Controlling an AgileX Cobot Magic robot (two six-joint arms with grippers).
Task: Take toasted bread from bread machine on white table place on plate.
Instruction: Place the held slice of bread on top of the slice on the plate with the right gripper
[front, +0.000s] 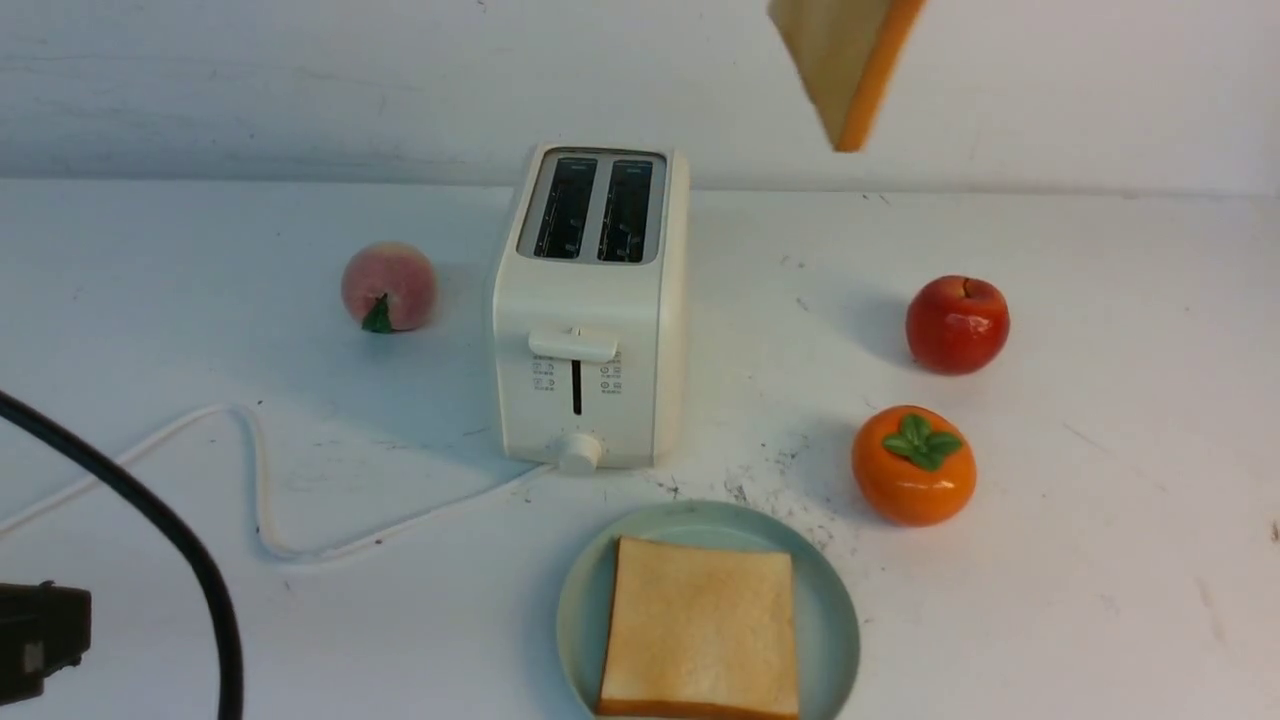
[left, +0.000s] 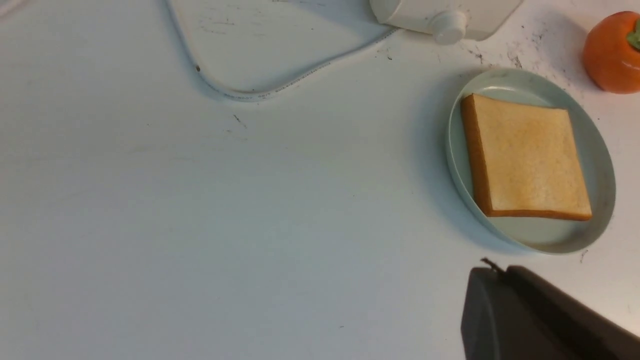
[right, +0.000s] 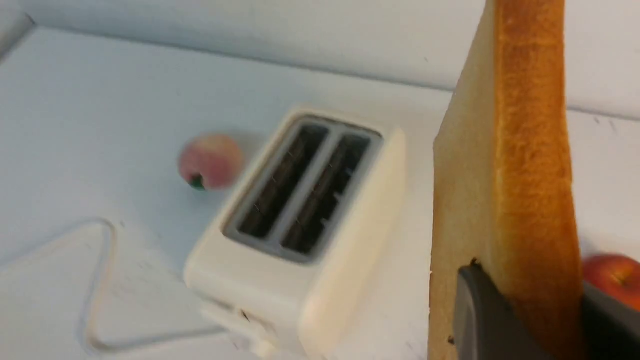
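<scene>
Remote operation, toast transfer: I hold a thin, square, golden-tan slice of toasted bread (front: 845, 60) high in the air, up and to the right of the boxy cream-white two-slot bread machine (front: 590, 330), whose two dark slots stand empty. In the right wrist view the right gripper (right: 545, 325) has its dark fingers (right: 487, 315) clamped on the lower part of that slice, one on each face. The slice stands on edge there, its orange-brown crust turned to the camera. In the front view it hangs corner-down against the pale wall, cut off by the top of the frame. A second slice (front: 700, 625), alike in colour, lies flat on the round mint-green plate (front: 835, 610) and covers most of it. The plate rests on the scuffed white table (front: 1100, 520) just in front of the machine's round knob. A pink peach (front: 389, 286) sits to the machine's left. A glossy red apple (front: 957, 324) and an orange persimmon (front: 913, 465) with a green leaf cap sit to its right, the persimmon nearer the plate. A thin white cord (front: 260, 500) loops leftward from the machine's base, and a thick black cable (front: 170, 540) arcs across the near left corner. My left gripper (left: 530, 320) shows two dark fingers, over bare table beside the plate. Its fingers are together.
</scene>
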